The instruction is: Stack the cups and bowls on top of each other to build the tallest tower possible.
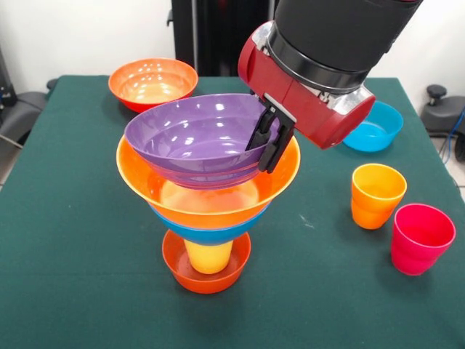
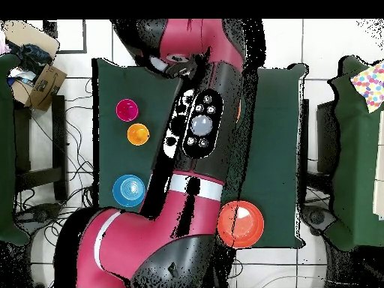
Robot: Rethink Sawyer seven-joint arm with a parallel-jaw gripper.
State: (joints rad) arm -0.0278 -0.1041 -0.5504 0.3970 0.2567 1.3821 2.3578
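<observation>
The tower [image 1: 208,196] stood mid-table [image 1: 73,240], two cups [image 1: 375,195] to its right, two bowls [image 1: 153,82] behind it.

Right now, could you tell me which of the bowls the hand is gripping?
The purple bowl, topmost on the tower. The hand pinches its rim; the large orange bowl just beneath and the red-orange bowl standing behind are untouched.
</observation>
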